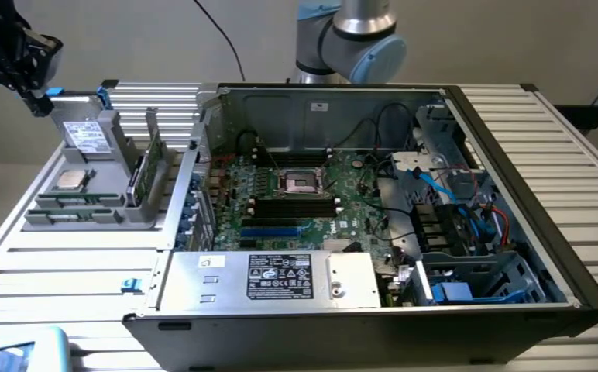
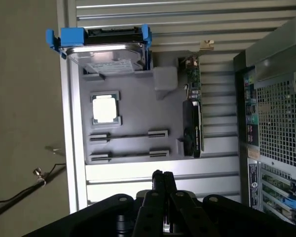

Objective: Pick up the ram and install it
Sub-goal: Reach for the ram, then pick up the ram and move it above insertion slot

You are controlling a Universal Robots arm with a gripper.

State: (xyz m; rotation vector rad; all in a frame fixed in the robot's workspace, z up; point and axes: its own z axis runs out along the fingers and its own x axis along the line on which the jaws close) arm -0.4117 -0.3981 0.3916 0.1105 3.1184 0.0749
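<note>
The ram (image 1: 156, 161) (image 2: 193, 79) was a thin, flat green circuit-board stick, standing on its long edge in a slot of a matte grey plastic holder (image 1: 63, 218) on the ribbed metal table (image 1: 61, 267), just beside the open steel computer case (image 1: 330, 116). The black jaws were pressed together, gripping nothing, above the holder's other side, well apart from the ram

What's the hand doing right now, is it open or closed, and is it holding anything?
Hand: closed, fingertips together, holding nothing.
</note>
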